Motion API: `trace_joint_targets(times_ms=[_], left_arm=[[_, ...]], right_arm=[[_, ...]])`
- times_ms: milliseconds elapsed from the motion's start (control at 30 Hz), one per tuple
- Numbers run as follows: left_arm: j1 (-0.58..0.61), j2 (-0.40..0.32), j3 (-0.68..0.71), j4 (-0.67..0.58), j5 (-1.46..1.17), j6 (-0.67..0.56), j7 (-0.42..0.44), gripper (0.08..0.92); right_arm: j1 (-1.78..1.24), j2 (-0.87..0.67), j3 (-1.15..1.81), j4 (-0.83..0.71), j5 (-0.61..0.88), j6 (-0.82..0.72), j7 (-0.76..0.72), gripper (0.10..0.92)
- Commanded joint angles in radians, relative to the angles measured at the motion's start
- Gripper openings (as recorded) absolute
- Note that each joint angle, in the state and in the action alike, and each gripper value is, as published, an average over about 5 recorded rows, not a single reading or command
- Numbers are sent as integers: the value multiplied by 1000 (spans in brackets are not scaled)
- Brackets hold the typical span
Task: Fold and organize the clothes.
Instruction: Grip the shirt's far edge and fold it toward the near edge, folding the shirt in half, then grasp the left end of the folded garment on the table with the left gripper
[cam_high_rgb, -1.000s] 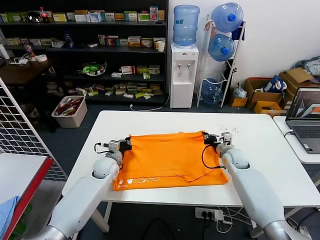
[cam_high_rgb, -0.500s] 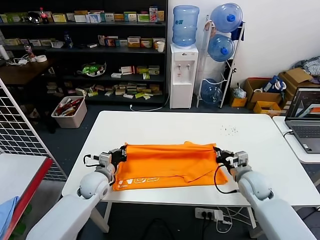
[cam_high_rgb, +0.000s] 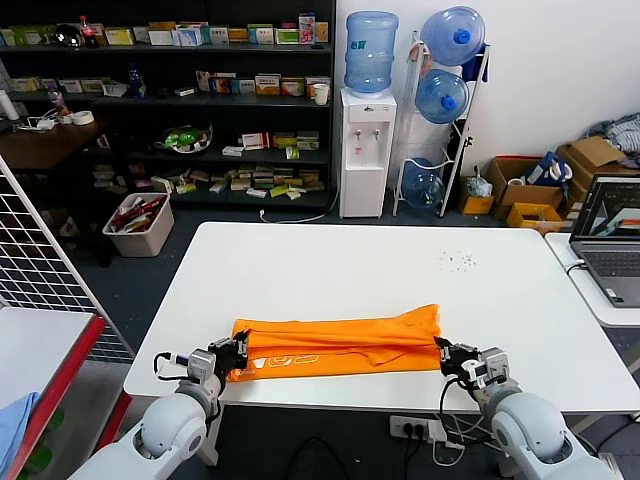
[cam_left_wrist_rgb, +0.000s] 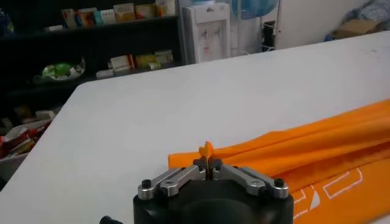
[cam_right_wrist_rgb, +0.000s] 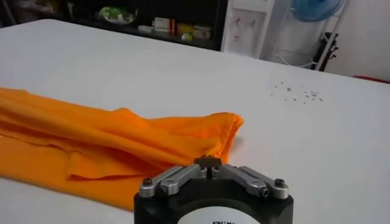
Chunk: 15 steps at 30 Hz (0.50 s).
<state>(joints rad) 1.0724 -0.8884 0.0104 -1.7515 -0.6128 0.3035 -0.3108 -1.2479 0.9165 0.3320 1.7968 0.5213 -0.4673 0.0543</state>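
Observation:
The orange T-shirt (cam_high_rgb: 335, 342) lies folded into a long narrow band near the front edge of the white table (cam_high_rgb: 350, 260). Pale print shows at its front left. My left gripper (cam_high_rgb: 236, 350) is shut on the shirt's left end; in the left wrist view (cam_left_wrist_rgb: 208, 163) a bit of orange fabric (cam_left_wrist_rgb: 206, 149) sticks up between the jaws. My right gripper (cam_high_rgb: 447, 353) is shut on the shirt's right end; in the right wrist view (cam_right_wrist_rgb: 208, 163) the shirt (cam_right_wrist_rgb: 109, 143) runs away from the jaws.
A laptop (cam_high_rgb: 611, 240) sits on a side table at the right. A wire rack (cam_high_rgb: 40, 265) and a red-edged surface with light blue cloth (cam_high_rgb: 15, 425) stand at the left. A water dispenser (cam_high_rgb: 367, 150) and shelves (cam_high_rgb: 170, 90) are behind the table.
Both grippers have pulled the shirt's far edge toward the front of the table, folding it over itself. The shirt went from a wide sheet to a narrow band.

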Motion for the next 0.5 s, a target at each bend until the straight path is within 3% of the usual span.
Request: trace_joint_targets(times_ms=[33,500], left_arm=[[99,0,-37,-64,15,3,-41,190],[53,-61,-95,48,-185,35,-62,606]], right_arm=[[-73,-14,16,58,-9,-15,15,242],[-100,5,15,91,-15,-19,21,649]])
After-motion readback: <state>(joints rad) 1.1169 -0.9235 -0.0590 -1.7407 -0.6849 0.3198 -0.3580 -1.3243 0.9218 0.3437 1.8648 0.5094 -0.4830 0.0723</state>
